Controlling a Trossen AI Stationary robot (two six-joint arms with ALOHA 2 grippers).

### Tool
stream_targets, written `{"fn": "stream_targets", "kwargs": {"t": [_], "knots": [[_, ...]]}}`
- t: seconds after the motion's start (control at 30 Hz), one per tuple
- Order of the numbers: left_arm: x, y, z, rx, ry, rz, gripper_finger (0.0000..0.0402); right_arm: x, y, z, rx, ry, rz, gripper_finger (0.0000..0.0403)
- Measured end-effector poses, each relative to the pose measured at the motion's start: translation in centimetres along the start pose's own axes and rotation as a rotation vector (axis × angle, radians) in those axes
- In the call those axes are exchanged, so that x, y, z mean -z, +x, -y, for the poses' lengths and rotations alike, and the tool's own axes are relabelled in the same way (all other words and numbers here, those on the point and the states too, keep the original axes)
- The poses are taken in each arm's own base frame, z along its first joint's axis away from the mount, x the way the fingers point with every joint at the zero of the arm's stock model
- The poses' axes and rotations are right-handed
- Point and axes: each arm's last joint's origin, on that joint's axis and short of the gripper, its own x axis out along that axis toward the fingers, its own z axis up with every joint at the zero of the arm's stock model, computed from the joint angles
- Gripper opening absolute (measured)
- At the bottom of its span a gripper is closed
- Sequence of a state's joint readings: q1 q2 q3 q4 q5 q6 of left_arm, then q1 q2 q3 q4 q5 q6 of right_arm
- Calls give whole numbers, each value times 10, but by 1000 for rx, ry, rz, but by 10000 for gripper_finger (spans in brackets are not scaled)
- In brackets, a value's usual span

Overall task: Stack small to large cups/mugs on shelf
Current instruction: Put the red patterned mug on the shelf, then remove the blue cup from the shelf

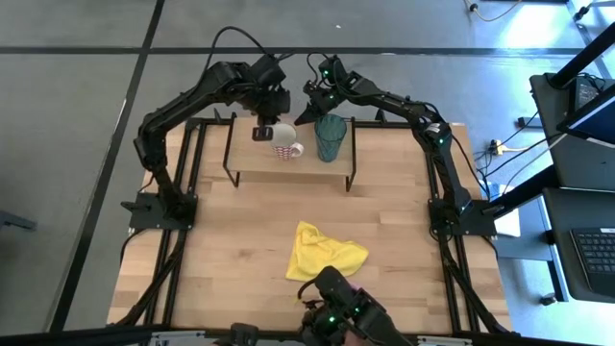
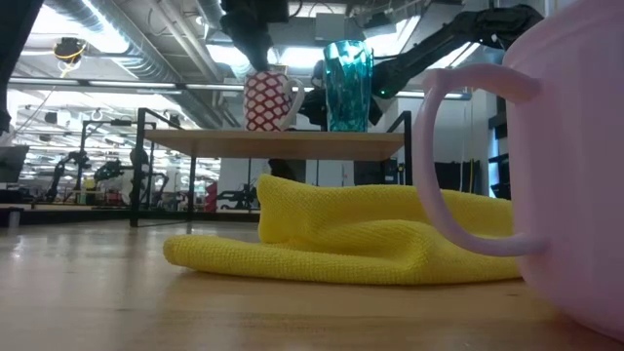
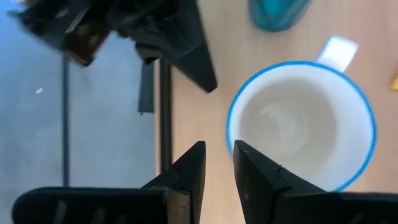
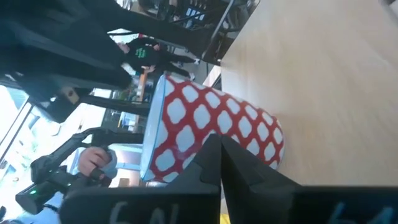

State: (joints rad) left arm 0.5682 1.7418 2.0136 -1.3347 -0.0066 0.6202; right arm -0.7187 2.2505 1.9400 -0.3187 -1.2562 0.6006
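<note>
The white mug with a red pattern (image 1: 285, 145) and the teal tumbler (image 1: 331, 137) stand upright side by side on the low wooden shelf (image 1: 259, 165); both also show in the low view, the mug (image 2: 265, 100) and the tumbler (image 2: 347, 86). My left gripper (image 3: 219, 158) hangs pointing down over the mug's rim (image 3: 231, 118) on its left side, its fingers a narrow gap apart and holding nothing. My right gripper (image 4: 217, 149) is shut and empty at the shelf's far edge, between mug and tumbler. The pink mug (image 2: 575, 166) stands at the table's near edge.
A crumpled yellow cloth (image 1: 324, 253) lies on the tabletop between the shelf and the pink mug. The shelf stands on thin black legs (image 1: 347, 178) at the table's far side. Bare wood lies to the left and right of the cloth.
</note>
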Motion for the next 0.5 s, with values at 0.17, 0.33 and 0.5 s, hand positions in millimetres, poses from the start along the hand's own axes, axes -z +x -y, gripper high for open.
{"fn": "stream_targets", "kwargs": {"t": [0.17, 0.33, 0.5], "knots": [[7, -6, -2, -74, -71, -67, 76, -3, -8, 2, 20, -10, 31, 3], [22, -6, -8, -58, -190, -165, 76, -6, -19, 5, 32, -22, 57, 3], [25, -8, -9, -59, -304, -160, 76, -12, -35, 8, 44, -79, 102, 3]]}}
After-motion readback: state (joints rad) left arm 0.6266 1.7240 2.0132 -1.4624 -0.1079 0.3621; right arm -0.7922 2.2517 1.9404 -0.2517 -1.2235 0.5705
